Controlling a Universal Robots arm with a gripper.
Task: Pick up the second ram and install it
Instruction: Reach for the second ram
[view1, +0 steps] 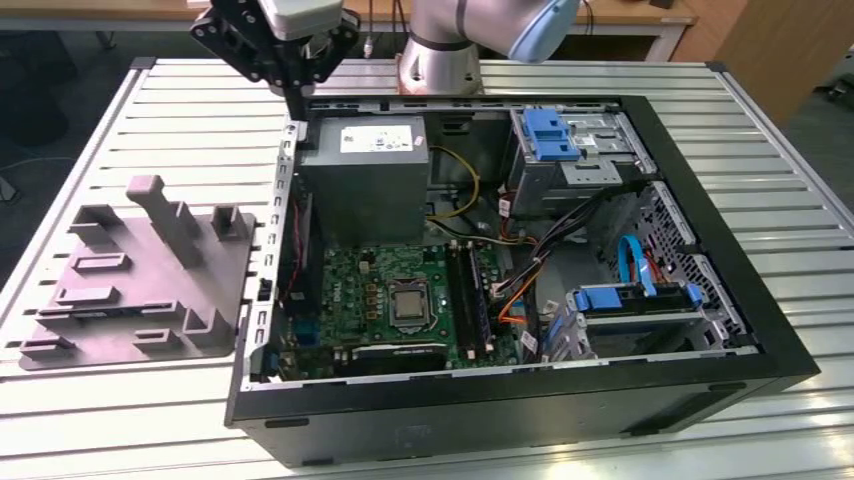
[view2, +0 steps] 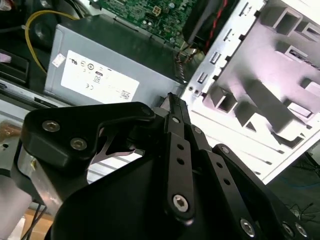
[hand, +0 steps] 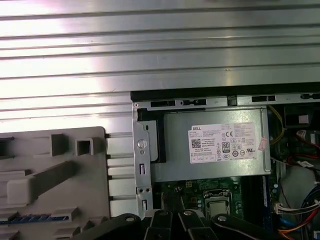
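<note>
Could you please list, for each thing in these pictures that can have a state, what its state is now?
gripper: shut, holding nothing, over the case's edge.
memory stick: lying in the tray, not picked up.
computer case: open, lying on its side.
tray: flat on the table, beside the case.

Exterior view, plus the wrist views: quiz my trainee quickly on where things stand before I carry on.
1. True or false: the ram lies in the grey holder.
2. The gripper hangs above: A) the case corner by the power supply; B) the holder; C) the drive cage.
3. Fill in: the drive cage sits on the exterior view's ___ of the power supply.
Key: 1 true; 2 A; 3 right.
</note>
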